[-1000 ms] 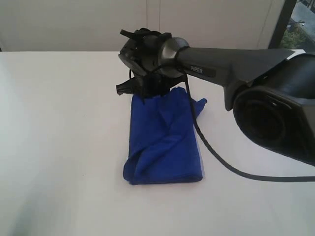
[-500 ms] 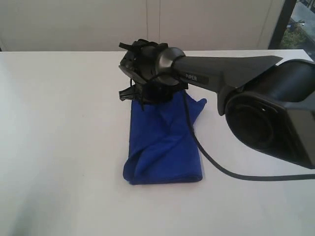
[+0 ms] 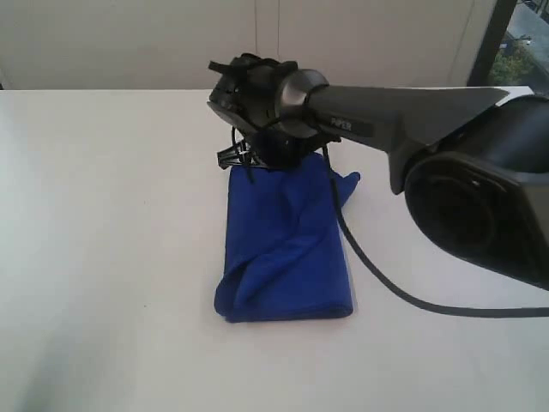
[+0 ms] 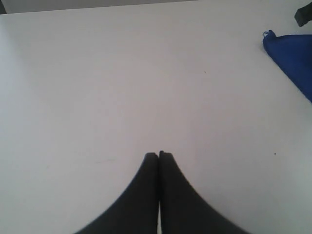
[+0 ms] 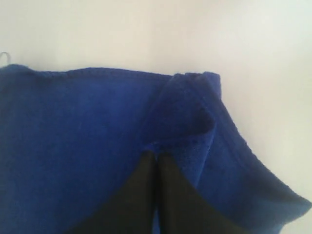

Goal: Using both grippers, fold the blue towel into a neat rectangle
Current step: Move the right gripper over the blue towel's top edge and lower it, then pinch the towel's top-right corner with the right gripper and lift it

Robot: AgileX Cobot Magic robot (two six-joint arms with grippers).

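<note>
Only 1 text can be read. It is the word "PiPER" (image 3: 341, 125), in small light grey letters on the dark tube of the right arm (image 3: 412, 107), just behind its wrist joint. The letters run along the tube and are a little blurred.

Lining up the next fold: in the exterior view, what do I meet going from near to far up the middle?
table → towel → right gripper at the towel's far end → wall
</note>
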